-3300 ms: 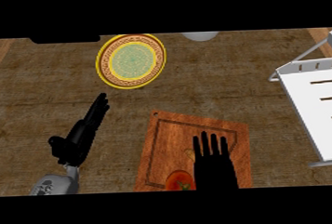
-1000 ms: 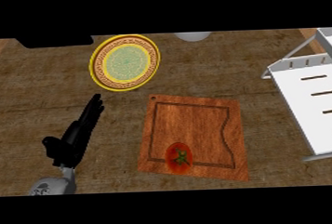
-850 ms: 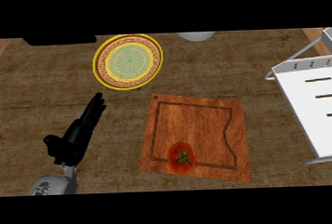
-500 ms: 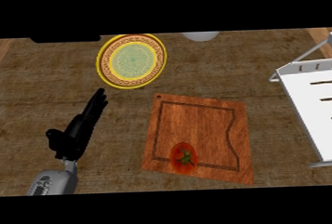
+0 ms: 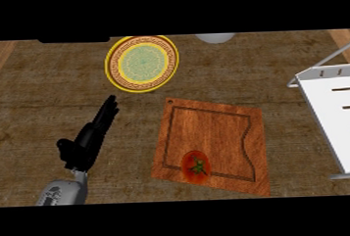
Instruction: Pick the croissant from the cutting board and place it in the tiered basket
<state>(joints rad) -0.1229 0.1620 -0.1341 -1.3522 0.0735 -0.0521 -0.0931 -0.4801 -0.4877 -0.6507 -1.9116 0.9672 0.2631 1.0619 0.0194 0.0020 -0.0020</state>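
Left hand idle beside the cutting board; right hand out of frame, no croissant to be seen.

The left hand lay at the lower left of the frame, fingers straight and relaxed, grasping nothing, just left of the wooden cutting board at lower centre. A red tomato sat near the board's lower edge. No croissant showed on the board or anywhere else in view, so its place could not be told. The yellow-rimmed plate stood at the upper centre-left, and the white tiered basket filled the right edge. Compared with half a second earlier, board, plate and basket all sat slightly further right in the frame; the hand kept its pose.
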